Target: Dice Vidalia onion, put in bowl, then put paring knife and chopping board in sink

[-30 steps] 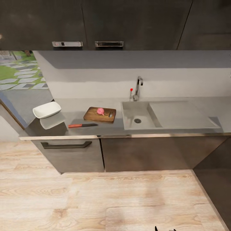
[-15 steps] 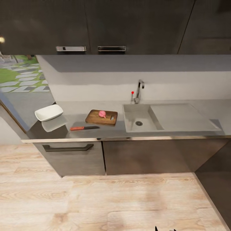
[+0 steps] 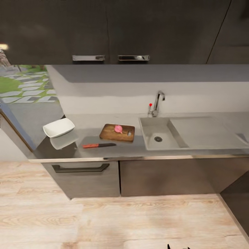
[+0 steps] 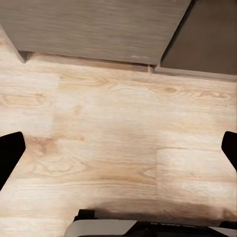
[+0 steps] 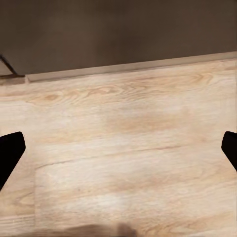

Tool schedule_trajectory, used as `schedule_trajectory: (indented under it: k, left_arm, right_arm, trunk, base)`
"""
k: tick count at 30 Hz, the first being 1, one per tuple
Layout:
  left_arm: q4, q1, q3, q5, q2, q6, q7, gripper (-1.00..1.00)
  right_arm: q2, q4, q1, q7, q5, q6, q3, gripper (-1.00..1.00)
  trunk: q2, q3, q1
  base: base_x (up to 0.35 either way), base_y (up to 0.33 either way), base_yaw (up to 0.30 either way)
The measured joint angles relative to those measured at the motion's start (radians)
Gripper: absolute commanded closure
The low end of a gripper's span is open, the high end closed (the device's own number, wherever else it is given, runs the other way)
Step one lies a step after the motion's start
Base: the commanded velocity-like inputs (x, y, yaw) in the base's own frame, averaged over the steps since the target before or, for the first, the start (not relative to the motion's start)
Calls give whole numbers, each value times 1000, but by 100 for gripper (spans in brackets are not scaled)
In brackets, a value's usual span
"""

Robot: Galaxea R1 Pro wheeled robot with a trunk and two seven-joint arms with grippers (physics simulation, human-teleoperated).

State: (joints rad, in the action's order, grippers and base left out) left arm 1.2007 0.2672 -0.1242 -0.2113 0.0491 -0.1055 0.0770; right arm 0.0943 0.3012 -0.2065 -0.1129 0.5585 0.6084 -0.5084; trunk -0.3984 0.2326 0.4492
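The Vidalia onion [image 3: 118,129], pinkish and whole, rests on the brown chopping board [image 3: 117,133], just left of the sink [image 3: 162,136]. In front of the board lies the paring knife [image 3: 99,145], red handle to the left. At the left end of the dark countertop [image 3: 86,122] stands the white bowl [image 3: 58,127]. The counter is some way off across the floor. My left gripper [image 4: 118,153] is open over the wooden floor, its black fingertips [image 4: 10,153] wide apart. The right gripper [image 5: 118,153] is open too, with bare floor between its fingertips [image 5: 10,150].
A chrome tap [image 3: 157,103] stands behind the basin, with a drainboard [image 3: 204,131] to its right. Base cabinets with a drawer handle [image 3: 80,168] sit under the counter, dark wall cabinets [image 3: 110,31] above. A tall dark unit [image 3: 238,204] juts out at right. Wooden floor [image 3: 114,221] lies between.
The whole head view has shifted right and down, so the camera has moved. Onion, board, knife and bowl keep their places on the counter.
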Motion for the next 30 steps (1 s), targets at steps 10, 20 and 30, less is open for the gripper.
schedule_trajectory:
  k: [10, 20, 30]
  left_arm:
    - [0, 0, 0, 0, 0, 0, -1, -100]
    - [0, 0, 0, 0, 0, 0, -3, -100]
    - [0, 0, 0, 0, 0, 0, -3, -100]
  right_arm:
    - [0, 0, 0, 0, 0, 0, 0, -100]
    - [0, 0, 0, 0, 0, 0, 0, -100]
    - [0, -1, 0, 0, 1, -1, 0, -100]
  trunk:
    - [0, -16, 0]
    - [0, -32, 0]
    - [0, -48, 0]
  base:
    - [41, 307, 0]
    - [1, 312, -66]
    - [0, 314, -103]
